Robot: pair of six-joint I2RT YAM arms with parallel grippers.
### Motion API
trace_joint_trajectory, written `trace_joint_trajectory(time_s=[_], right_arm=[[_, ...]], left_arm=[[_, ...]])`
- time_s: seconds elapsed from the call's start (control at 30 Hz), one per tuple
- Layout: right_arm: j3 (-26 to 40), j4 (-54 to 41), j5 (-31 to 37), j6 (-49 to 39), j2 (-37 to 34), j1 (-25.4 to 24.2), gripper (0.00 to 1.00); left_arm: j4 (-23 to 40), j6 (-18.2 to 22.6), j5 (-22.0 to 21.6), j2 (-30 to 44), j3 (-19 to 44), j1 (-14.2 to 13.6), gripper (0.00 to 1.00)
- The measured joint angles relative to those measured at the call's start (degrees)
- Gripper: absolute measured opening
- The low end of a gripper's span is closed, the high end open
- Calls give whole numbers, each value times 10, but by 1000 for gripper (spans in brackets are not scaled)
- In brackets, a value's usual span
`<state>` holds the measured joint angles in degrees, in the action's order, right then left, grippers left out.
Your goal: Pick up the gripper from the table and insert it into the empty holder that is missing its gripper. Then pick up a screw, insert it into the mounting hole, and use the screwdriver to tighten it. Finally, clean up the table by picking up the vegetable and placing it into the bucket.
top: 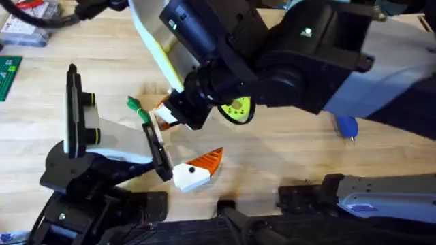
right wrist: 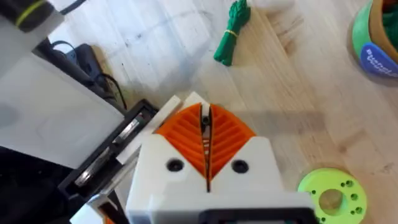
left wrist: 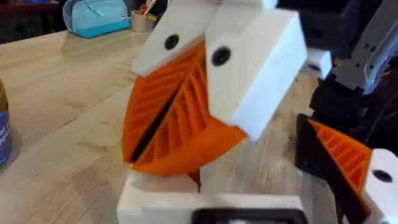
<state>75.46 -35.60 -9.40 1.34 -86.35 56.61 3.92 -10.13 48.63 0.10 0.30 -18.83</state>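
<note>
My right gripper (top: 169, 114) (right wrist: 202, 109) hangs over the holder (top: 102, 133), fingers shut on the small screw, over the gripper, whose white block (right wrist: 194, 99) pokes out past the tips beside the holder's black plate (right wrist: 115, 152). The left wrist view faces that shut pair (left wrist: 149, 155) from close by. The twin (top: 197, 169) (left wrist: 345, 158) sits on the holder's other plate. The green vegetable (top: 135, 105) (right wrist: 231, 31) lies just beyond. The bucket (right wrist: 364, 31) stands farther right. The blue screwdriver (top: 347, 126) lies at the right.
A lime-green disc with holes (top: 236, 109) (right wrist: 329, 193) lies right of the gripper. A grey arm link (top: 381, 194) rests along the front right. A green board (top: 8, 75) and a parts box (top: 27, 27) sit at the far left.
</note>
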Motion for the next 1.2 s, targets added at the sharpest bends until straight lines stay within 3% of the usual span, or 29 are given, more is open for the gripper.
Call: trace_joint_trajectory(time_s=[1.2], right_arm=[[0, -21, -10, 4, 16, -1, 3]], left_arm=[[0, 7, -2, 0, 0, 0, 990]])
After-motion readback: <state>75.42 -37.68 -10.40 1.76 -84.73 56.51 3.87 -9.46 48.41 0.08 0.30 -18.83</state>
